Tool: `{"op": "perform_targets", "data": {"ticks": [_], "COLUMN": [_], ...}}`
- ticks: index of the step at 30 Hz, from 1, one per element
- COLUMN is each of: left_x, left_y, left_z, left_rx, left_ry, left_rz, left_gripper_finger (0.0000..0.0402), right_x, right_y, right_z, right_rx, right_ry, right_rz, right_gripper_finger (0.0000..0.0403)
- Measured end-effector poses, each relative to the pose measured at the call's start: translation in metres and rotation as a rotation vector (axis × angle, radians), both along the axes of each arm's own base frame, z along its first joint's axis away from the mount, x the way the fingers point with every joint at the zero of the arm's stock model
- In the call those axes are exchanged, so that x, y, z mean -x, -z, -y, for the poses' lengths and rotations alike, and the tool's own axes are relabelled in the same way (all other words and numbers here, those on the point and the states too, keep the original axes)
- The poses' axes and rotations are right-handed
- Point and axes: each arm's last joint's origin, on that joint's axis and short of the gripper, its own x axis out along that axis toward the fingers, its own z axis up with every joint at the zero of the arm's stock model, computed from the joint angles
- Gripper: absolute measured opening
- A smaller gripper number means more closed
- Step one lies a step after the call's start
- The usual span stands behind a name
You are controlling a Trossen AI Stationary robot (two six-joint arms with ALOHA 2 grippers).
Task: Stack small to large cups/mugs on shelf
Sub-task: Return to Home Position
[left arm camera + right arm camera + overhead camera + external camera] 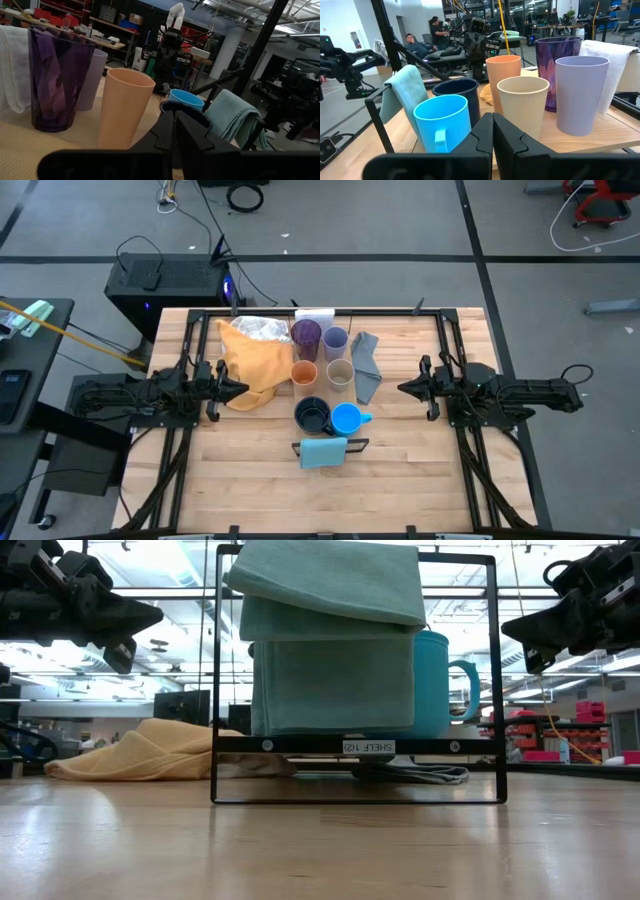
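Six cups stand upright in two rows on the shelf (325, 394), a narrow plank running from the table's far side to just past its middle. The rows hold a dark purple tumbler (306, 335), a lavender cup (335, 340), an orange cup (304, 373), a beige cup (340, 373), a navy mug (312, 416) and a bright blue mug (346, 419). My left gripper (242, 390) hovers shut to their left, pointing level at them. My right gripper (402, 388) hovers shut to their right, also level. Both hang well above the tabletop (150, 615) (510, 632).
A yellow cloth (250, 365) lies left of the cups, under my left gripper's tip. A grey cloth (366, 367) lies to their right. A light-blue cloth (324, 451) drapes over a black frame (355, 745) at the shelf's near end, a white cloth (313, 315) at its far end.
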Motion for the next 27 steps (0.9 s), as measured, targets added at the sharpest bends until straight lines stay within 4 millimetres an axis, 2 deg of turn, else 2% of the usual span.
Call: {"op": "perform_targets", "data": {"ticks": [15, 27], "left_x": [0.0000, 0.0000], "left_y": [-0.0001, -0.0001], "left_z": [0.0000, 0.0000], "left_rx": [0.000, 0.001], "left_ry": [0.000, 0.000], "left_rz": [0.000, 0.000], "left_gripper_finger": [0.0036, 0.0021], "right_x": [0.0000, 0.0000], "right_y": [-0.0001, -0.0001], "right_z": [0.0000, 0.0000], "right_rx": [0.000, 0.000], "right_ry": [0.001, 0.001], "right_rz": [0.000, 0.000], "right_gripper_finger": [0.0010, 0.0011]}}
